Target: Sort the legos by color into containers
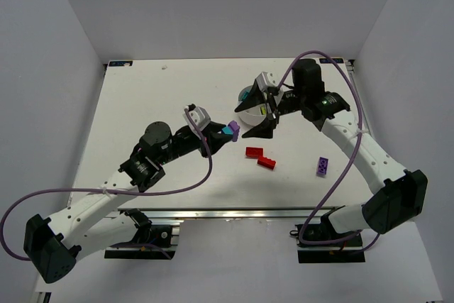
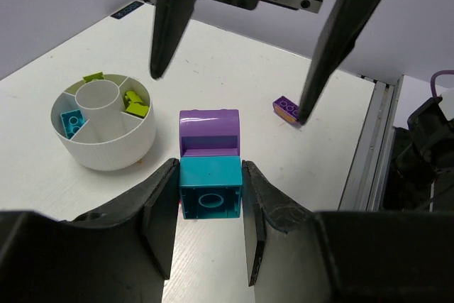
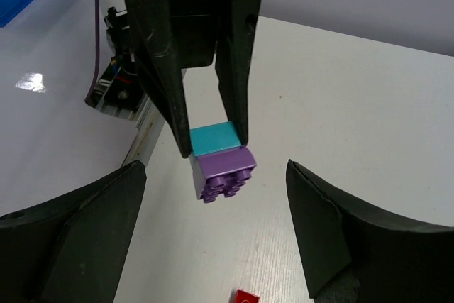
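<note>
White tabletop (image 1: 156,90) is stretching out between pale walls. Near its middle the left gripper (image 1: 223,131) is clenching a cyan lego (image 2: 210,191), which is carrying a purple lego (image 2: 208,131) joined to its far end. The right gripper (image 1: 261,113) is hovering just right of them, jaws spread wide and grasping nothing. Beyond it the white divided dish (image 2: 106,143) is holding lime legos (image 2: 135,104) and, in a separate wedge, a second cyan lego (image 2: 71,122). Two red legos (image 1: 260,157) are lying nearer, with a loose purple lego (image 1: 322,167) farther right.

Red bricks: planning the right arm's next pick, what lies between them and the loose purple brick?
Nothing: the top view shows bare table between the red bricks and the loose purple brick.
</note>
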